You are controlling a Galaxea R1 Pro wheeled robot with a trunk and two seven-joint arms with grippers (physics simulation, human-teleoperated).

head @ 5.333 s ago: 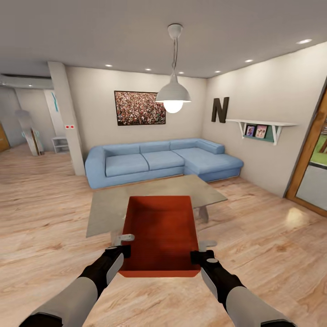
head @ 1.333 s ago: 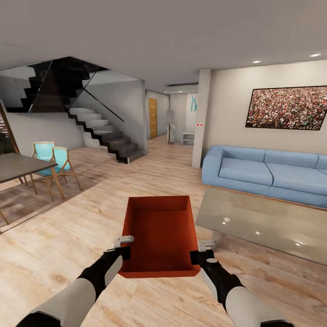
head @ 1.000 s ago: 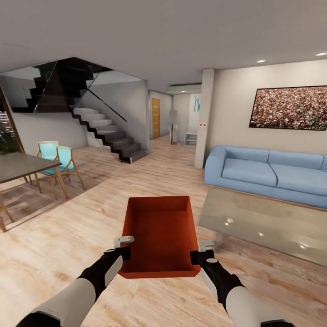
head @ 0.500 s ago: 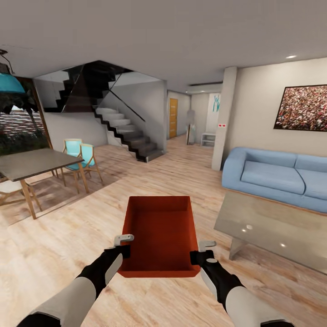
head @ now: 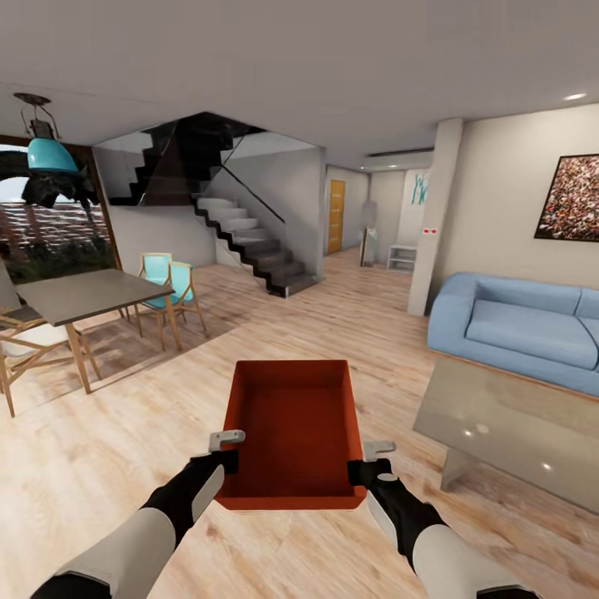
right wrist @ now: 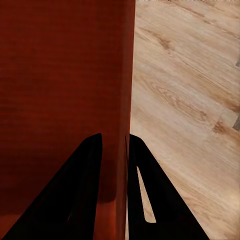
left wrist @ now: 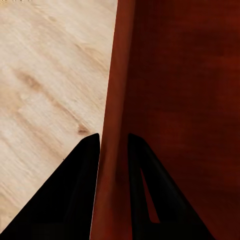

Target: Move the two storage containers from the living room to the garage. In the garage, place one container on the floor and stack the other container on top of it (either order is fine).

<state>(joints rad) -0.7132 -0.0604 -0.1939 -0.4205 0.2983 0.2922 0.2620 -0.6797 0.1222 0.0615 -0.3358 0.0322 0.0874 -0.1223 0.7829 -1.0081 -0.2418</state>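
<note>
While the robot stood on the wood floor [head: 108,449], the left jaws [head: 226,449] and right jaws [head: 366,460] each pinched a side wall of the orange bin [head: 293,428], held level between them above the planks, near the sofa [head: 516,329].

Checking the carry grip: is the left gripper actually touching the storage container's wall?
Touching. In the left wrist view the left gripper has its two dark fingers pressed on either side of the orange-red storage container wall, no gap.
</note>
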